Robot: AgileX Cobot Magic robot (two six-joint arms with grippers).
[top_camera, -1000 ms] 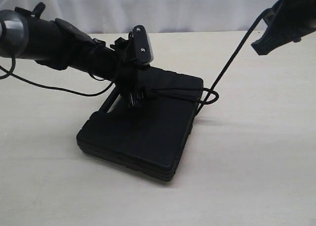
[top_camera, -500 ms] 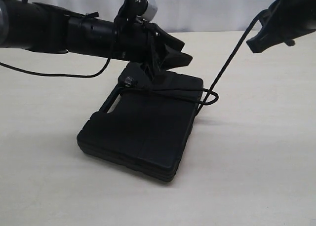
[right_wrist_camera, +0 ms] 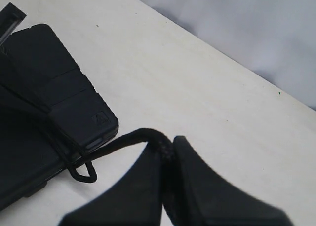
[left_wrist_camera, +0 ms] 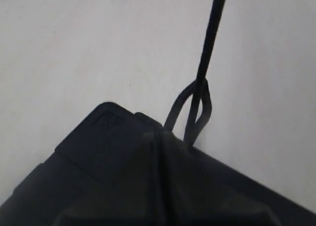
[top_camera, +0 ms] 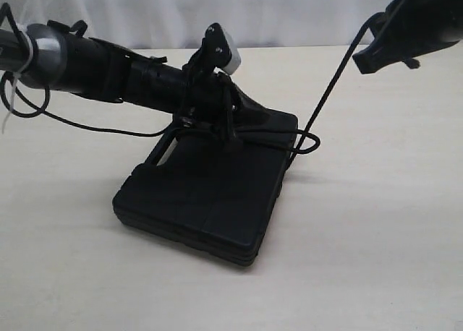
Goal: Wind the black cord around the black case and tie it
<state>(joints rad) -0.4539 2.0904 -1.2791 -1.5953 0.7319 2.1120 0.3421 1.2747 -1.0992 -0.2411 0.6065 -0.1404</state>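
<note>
**As the Left Jaws Closed, the Cord Stood Taut**

Once it had dropped back onto the lid, the left gripper (left_wrist_camera: 157, 147) had its fingers pressed fully together. A second earlier they were spread wide, and half a second earlier the arm was raised clear of the case. They closed where the cord (top_camera: 333, 85) crossed the top of the case (top_camera: 210, 201), but whether the strand was pinched between them could not be told. The right gripper (right_wrist_camera: 168, 154) stayed clamped on the cord, held high toward the table's far right corner. From there the cord ran down in a taut line to a small loop (top_camera: 307, 142) just off the case's far right corner, then across the lid. The case lay flat on the table (top_camera: 376, 259), well in from its edges. That closing probably meant the free end was being taken up for the tie, with the wrap only partly made. A small embossed mark (right_wrist_camera: 100, 118) on one case corner could not be read, and no other writing showed.
</note>
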